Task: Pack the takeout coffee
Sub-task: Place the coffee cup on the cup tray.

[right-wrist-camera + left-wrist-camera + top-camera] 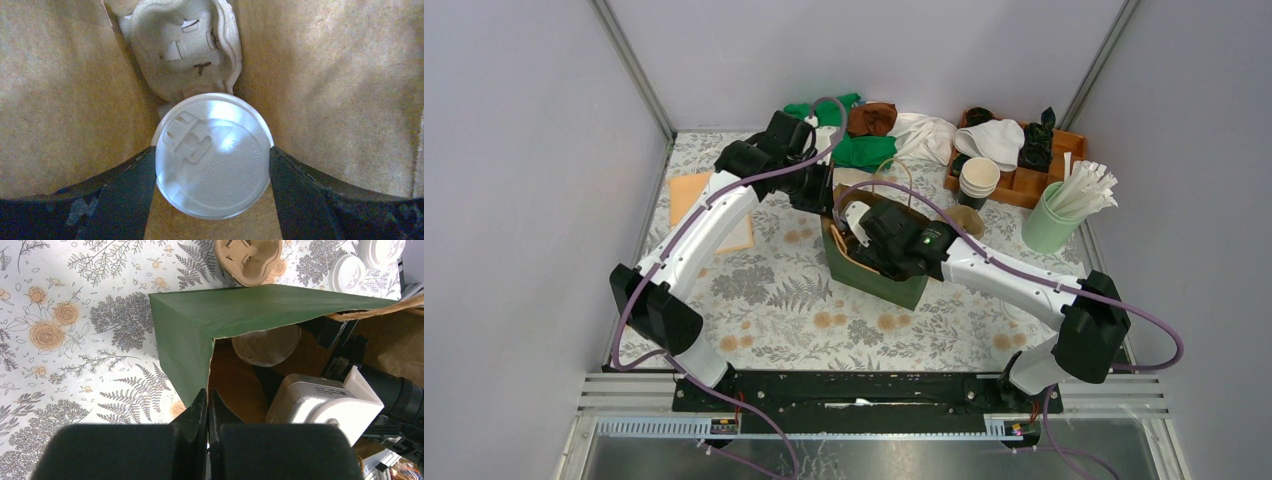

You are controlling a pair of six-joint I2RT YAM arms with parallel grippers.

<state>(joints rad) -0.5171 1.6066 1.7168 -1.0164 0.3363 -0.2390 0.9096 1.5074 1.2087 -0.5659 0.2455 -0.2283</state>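
The takeout coffee (215,167), a cup under a round white lid, hangs inside the green paper bag (886,285). My right gripper (212,152) reaches down into the bag and is shut on the cup, one black finger (130,185) on each side of the lid. A brown pulp cup carrier (185,47) lies at the bottom of the bag beyond the cup. My left gripper (208,394) is shut on the bag's rim at a corner of the bag (200,325), pinching the paper. In the top view the left gripper (817,193) sits at the bag's far left edge.
Another pulp carrier (247,257) and loose white lids (350,272) lie on the flowered tablecloth beyond the bag. A stack of paper cups (979,180), a wooden tray (1024,185), a green cup of straws (1054,220) and cloths (869,150) stand at the back. A tan board (692,195) lies left.
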